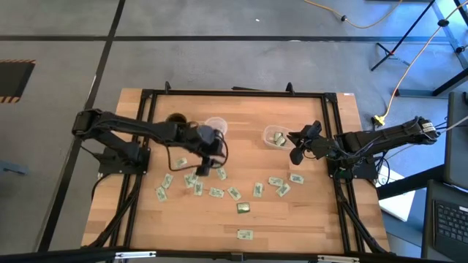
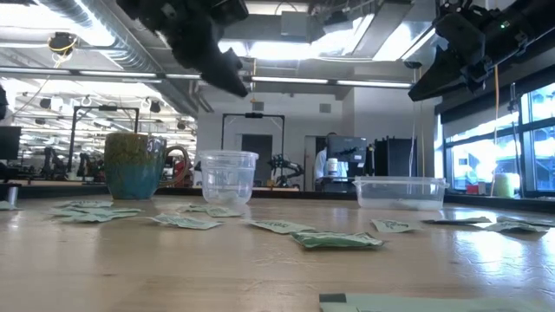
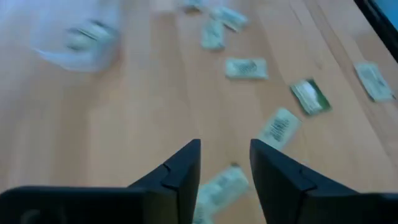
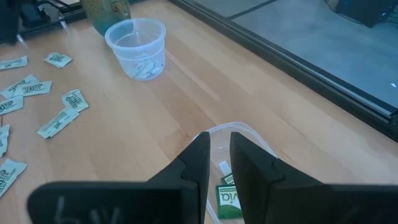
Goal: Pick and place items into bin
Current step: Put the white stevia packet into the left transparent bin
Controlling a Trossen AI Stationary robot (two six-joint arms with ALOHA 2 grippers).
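The left gripper (image 1: 203, 169) hangs over the packets (image 1: 216, 193) scattered across the counter (image 1: 241, 117), its jaws apart with one packet (image 3: 217, 190) showing between and below them in the left wrist view; the step in hand appears to be a pick, not yet closed. The next move calls for a straight descent and a pinch on that single flat packet without catching a neighbour. The right gripper (image 1: 297, 155) hovers at about 4 o'clock of the bin (image 1: 275, 136), jaws slightly apart and holding nothing visible; the bin (image 4: 249, 140) already holds a few packets (image 4: 227, 199). A clear cup (image 1: 216, 126) at 12 o'clock of the left gripper also holds packets, and a mug (image 1: 175, 120) stands beside it. Most packets lie in an arc at 6 o'clock of the counter. Green script shows on the wrappers but cannot be read with confidence.
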